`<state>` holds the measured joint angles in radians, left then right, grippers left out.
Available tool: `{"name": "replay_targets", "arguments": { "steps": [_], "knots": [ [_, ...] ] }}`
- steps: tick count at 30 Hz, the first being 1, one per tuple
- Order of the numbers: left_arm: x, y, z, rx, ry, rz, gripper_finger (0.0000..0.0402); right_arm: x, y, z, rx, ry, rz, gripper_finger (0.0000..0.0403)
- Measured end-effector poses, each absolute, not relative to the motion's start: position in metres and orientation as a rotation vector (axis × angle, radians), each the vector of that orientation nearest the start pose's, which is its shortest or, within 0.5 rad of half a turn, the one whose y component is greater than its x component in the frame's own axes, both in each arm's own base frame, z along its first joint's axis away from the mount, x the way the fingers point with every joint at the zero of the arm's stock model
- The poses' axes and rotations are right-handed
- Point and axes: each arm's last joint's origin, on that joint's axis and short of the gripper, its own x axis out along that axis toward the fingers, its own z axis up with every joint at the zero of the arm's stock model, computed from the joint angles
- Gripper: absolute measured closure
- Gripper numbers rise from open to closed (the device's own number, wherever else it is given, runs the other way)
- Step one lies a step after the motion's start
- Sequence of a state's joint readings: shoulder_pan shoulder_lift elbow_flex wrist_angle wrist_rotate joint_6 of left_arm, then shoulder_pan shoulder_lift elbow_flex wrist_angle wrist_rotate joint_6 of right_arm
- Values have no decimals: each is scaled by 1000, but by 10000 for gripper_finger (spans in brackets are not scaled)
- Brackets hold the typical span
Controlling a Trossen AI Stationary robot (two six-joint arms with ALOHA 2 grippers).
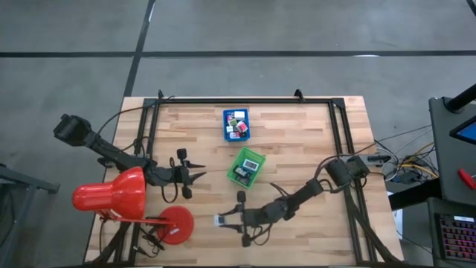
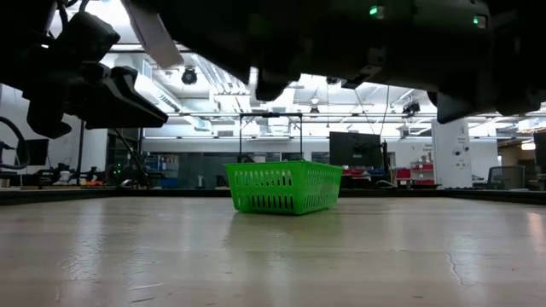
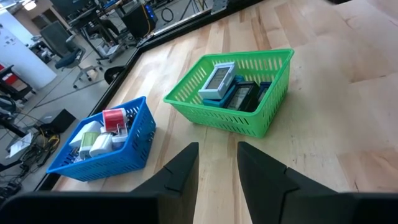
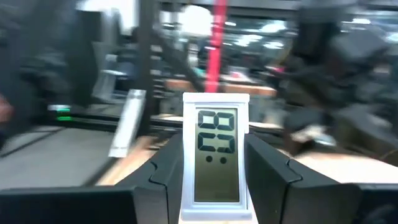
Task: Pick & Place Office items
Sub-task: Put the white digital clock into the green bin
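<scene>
Holding one white digital clock [image 4: 216,155], the right gripper [image 1: 223,221] hovers; left gripper [image 3: 216,163] narrow, empty; two baskets.

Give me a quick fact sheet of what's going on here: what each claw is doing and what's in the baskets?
Right claw: shut on a small white digital clock, over the table's front part
Left claw: open, empty, facing both baskets
Green basket: mid-table, holds another white clock and dark flat items
Blue basket: near the far edge, holds white pieces and a red one
Red desk lamp: front left corner
Table: light wood
</scene>
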<state>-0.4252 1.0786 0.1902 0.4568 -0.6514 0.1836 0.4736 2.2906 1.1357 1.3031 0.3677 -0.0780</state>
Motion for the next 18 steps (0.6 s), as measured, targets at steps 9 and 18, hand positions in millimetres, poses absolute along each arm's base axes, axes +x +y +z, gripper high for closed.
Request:
{"name": "replay_targets", "arguments": {
  "steps": [9, 18],
  "knots": [
    [170, -58, 146, 402, 392, 189, 289, 398, 179, 117, -1, -92, -429, 280],
    [170, -58, 146, 402, 392, 189, 289, 395, 159, 116, -71, -6, -884, 280]
  ]
}}
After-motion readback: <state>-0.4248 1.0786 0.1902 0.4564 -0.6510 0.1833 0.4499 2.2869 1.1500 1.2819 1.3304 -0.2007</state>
